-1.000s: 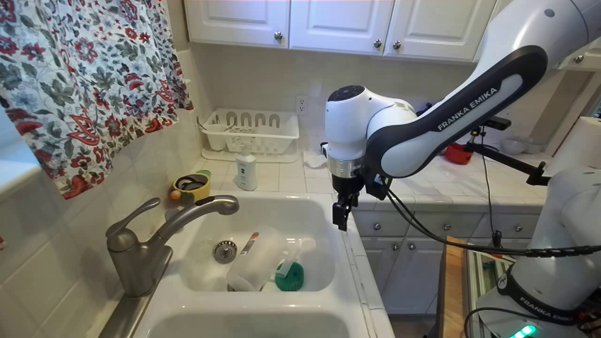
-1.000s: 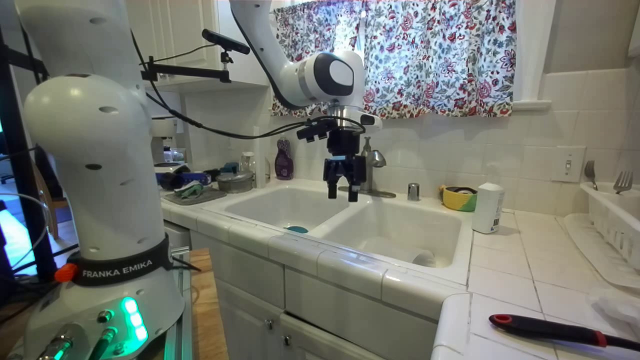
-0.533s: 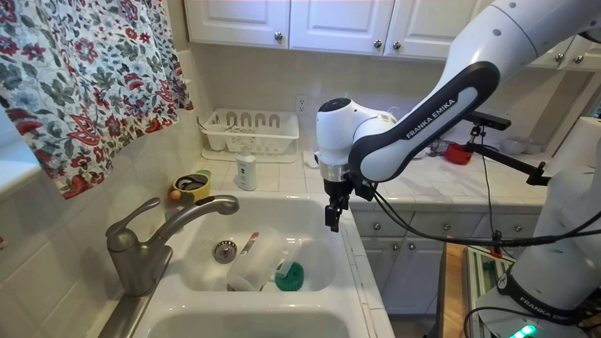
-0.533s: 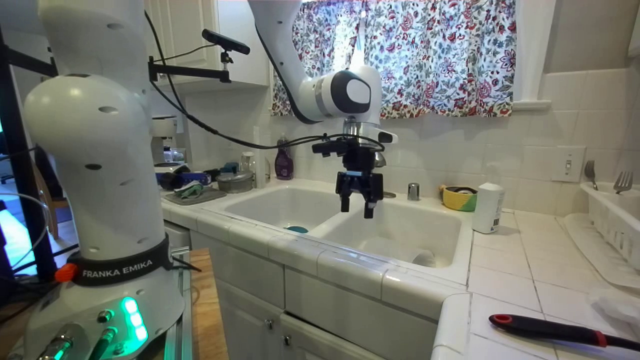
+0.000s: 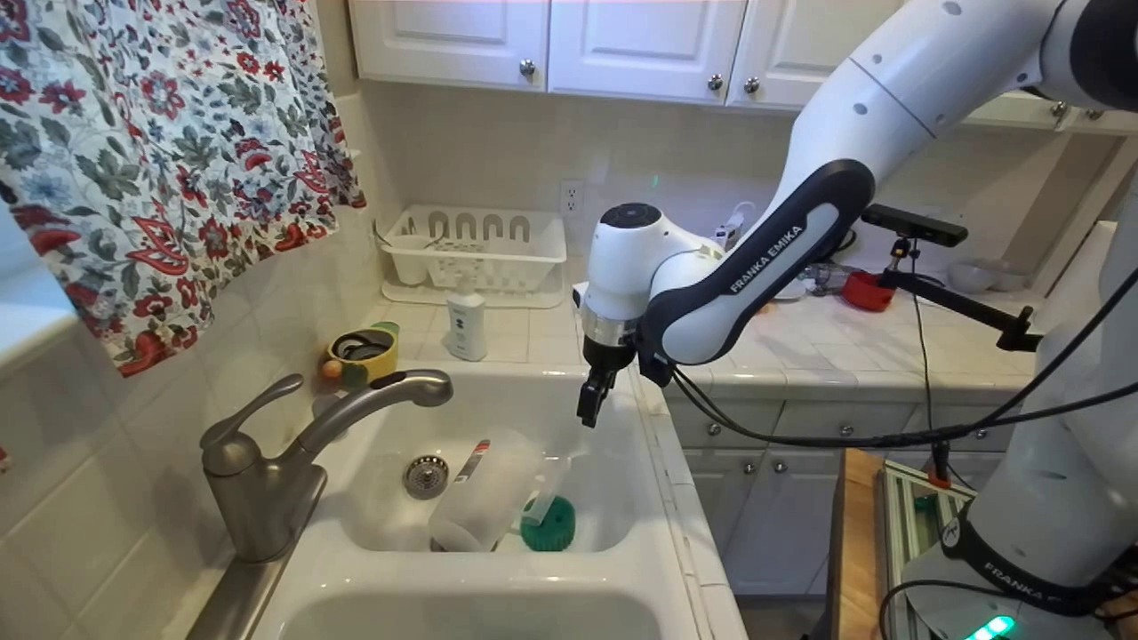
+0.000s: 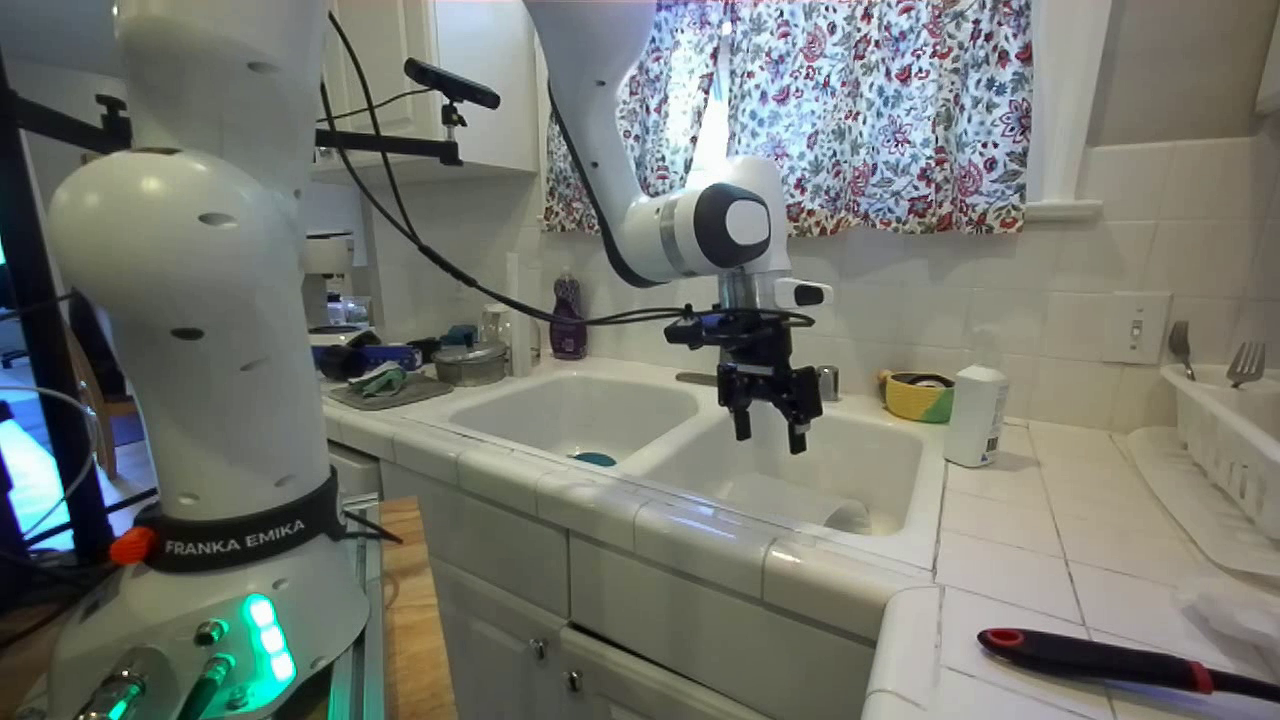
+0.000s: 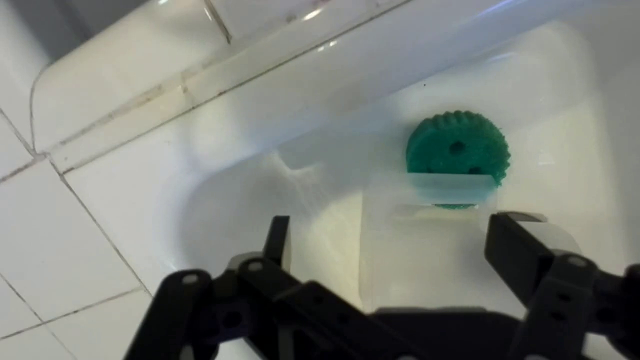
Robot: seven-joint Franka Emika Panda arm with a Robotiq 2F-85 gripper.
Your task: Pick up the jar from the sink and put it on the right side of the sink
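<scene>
Since a second ago, the gripper (image 6: 770, 440) has been brought over to the right and a little lower, so that it is now held above the right-hand basin of the sink (image 5: 498, 566). The jar (image 5: 489, 493) has not been shifted: it is laid on its side at the bottom of that basin, near the metal drain (image 5: 427, 477). The fingers (image 7: 515, 255) are spread wide and nothing is held between them, likely so that the jar's fat round body can be fitted in. The gripper is tipped a bit, perhaps so that it can be lined up with the jar.

Right next to the jar, a green scrubber (image 7: 470, 142) is found. A see-through strip (image 7: 450, 186) is laid across it; whose part that is cannot be told. The scrubber could be bumped by a finger. The faucet (image 5: 329, 429) is stretched over the back of the basin, so it could be in the way. On the right, where the jar is probably meant to go, some of the counter (image 6: 1000, 530) is taken up by a white bottle (image 6: 978, 415) and a dish rack (image 6: 1215, 425), and a black-and-red handle (image 6: 1090, 659) is laid nearer the front.
</scene>
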